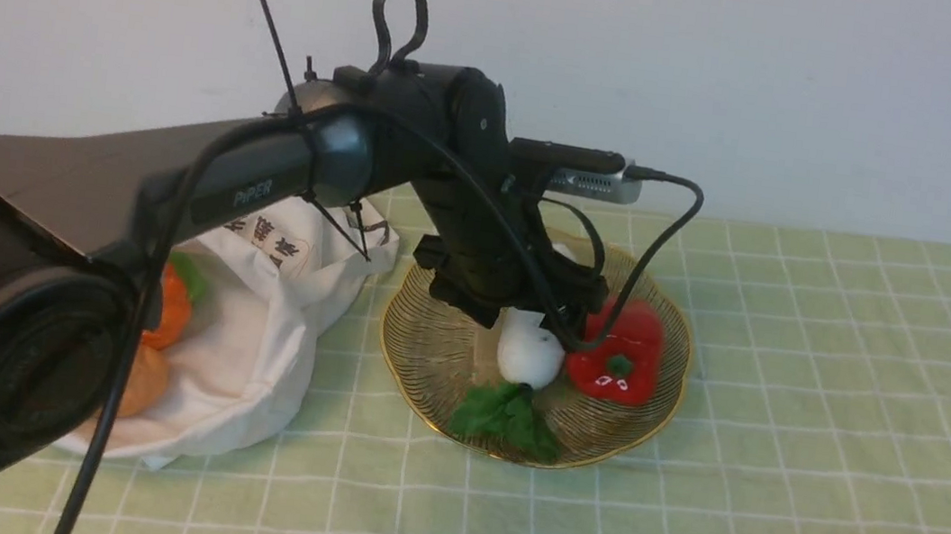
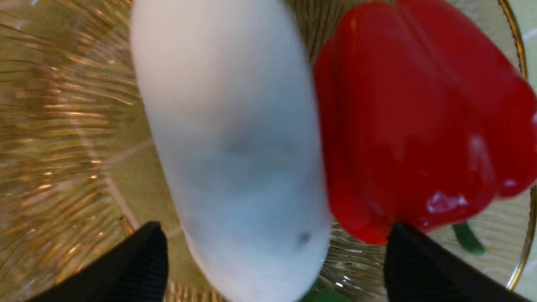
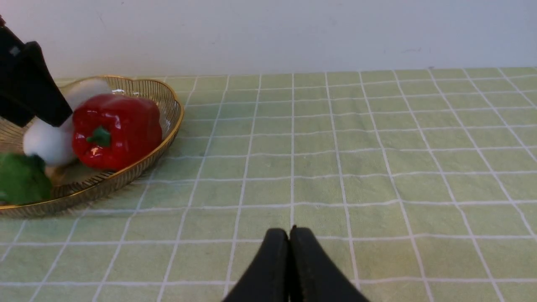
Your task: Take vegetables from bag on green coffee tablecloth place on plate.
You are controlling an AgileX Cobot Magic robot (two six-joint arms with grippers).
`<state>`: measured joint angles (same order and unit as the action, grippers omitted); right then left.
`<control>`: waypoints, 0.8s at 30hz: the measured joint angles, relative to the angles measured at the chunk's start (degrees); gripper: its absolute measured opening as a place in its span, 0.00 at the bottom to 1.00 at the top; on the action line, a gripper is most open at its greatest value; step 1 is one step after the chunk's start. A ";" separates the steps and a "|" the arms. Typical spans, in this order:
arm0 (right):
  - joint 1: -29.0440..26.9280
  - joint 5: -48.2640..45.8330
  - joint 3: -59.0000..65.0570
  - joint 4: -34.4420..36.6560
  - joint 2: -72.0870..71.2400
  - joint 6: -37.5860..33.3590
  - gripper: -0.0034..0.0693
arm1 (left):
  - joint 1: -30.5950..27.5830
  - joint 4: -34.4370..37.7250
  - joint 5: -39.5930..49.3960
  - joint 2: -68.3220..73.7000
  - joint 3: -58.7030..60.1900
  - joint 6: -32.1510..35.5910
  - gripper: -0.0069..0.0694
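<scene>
The amber plate (image 1: 419,360) holds the white radish (image 1: 530,355), lying just beside a red pepper (image 1: 624,349). The left gripper (image 2: 275,228) hovers over the radish, its fingers spread clear on either side. The white bag (image 1: 247,357), left of the plate on the green tablecloth (image 1: 827,437), contains the orange pumpkin (image 1: 172,311). The right gripper (image 3: 289,235) has its fingers pressed together.

The long white toy radish (image 1: 530,353) with green leaves lies lengthwise on the round amber ribbed glass plate (image 1: 422,333) with a gold rim, just beside a glossy red toy pepper (image 1: 621,350); a ribbed orange pumpkin (image 1: 172,311) sits inside the slumped white cloth bag (image 1: 267,341) left of the plate, all on the light green grid tablecloth (image 1: 832,392)
</scene>
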<state>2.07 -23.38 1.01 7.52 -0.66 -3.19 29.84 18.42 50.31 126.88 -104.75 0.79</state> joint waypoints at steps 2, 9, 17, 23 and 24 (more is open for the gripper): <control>0.00 0.00 0.00 0.00 0.00 0.00 0.03 | 0.00 0.86 0.12 0.00 -0.22 0.68 0.98; 0.00 0.00 0.00 0.00 0.00 0.00 0.03 | 0.00 -1.05 8.99 -2.33 -7.64 1.55 0.89; 0.00 0.00 0.00 0.00 0.00 0.00 0.03 | 0.00 -10.75 20.31 -12.08 -18.15 3.05 0.28; 0.00 0.00 0.00 0.00 0.00 0.00 0.03 | 0.00 -12.33 20.67 -21.76 -13.90 4.21 0.10; 0.00 0.00 0.00 0.00 0.00 0.00 0.03 | 0.00 -12.44 20.73 -26.23 -9.85 4.41 0.09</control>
<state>2.07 -23.38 1.01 7.52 -0.66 -3.19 29.84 5.99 71.04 100.64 -114.60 5.20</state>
